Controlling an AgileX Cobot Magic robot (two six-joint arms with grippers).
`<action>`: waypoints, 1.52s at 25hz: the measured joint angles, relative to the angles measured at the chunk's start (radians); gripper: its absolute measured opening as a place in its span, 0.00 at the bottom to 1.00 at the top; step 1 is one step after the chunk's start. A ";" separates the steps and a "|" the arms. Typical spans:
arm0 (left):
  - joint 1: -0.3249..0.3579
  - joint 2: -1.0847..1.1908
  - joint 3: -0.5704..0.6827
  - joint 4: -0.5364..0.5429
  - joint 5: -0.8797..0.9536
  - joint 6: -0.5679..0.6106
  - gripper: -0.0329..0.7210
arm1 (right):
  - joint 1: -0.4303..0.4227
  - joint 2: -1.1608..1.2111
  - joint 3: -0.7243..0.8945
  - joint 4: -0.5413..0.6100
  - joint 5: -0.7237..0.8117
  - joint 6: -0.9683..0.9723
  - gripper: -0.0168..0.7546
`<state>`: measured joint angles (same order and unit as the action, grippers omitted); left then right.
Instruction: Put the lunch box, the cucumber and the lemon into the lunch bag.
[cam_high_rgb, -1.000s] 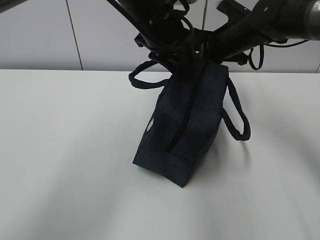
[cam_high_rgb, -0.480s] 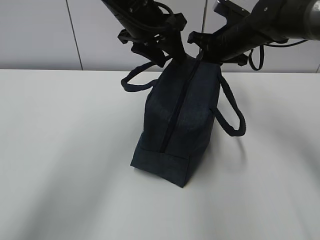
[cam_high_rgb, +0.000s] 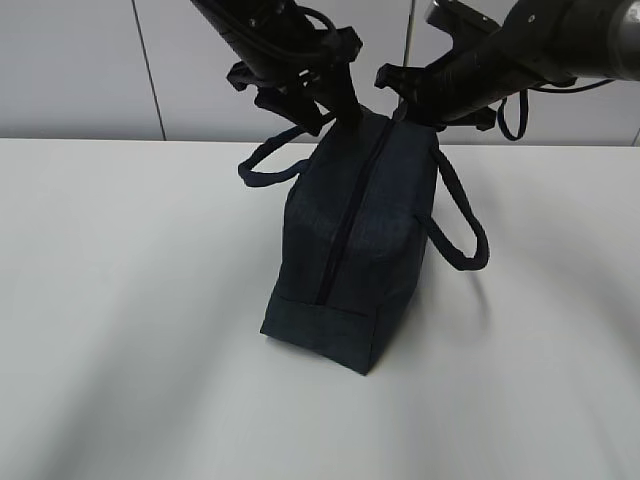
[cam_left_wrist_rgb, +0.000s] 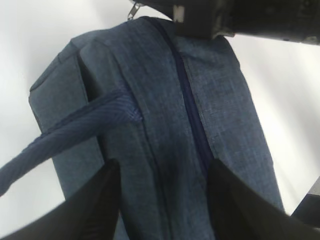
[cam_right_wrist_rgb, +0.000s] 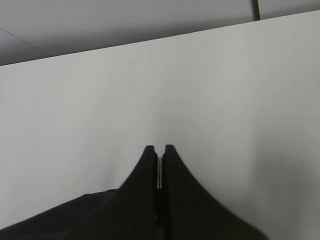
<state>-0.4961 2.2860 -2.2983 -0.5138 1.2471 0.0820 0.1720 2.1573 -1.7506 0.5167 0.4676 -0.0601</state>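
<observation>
Lunch bag upright — left tool spread astride top edge, left of zipper; right tool pinched closed at far end.

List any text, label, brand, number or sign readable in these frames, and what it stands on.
None can be read. The lunch bag shows only plain navy fabric and its closed zipper in the exterior and left wrist views, with no print or logo in sight. The right wrist view shows just the right gripper and a strip of the navy bag over the white table. The wall panels behind carry no marks.
</observation>
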 joint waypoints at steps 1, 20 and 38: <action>0.000 0.010 0.000 0.000 0.000 0.000 0.54 | 0.000 0.000 0.000 0.000 0.000 0.000 0.02; -0.010 0.057 0.000 0.023 -0.007 0.067 0.04 | 0.000 0.025 0.000 0.000 -0.061 0.000 0.02; -0.012 0.054 0.000 0.045 -0.007 0.074 0.03 | 0.000 0.120 -0.006 0.172 -0.060 0.002 0.02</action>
<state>-0.5082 2.3396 -2.2983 -0.4684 1.2396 0.1557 0.1720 2.2770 -1.7567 0.6892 0.4079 -0.0583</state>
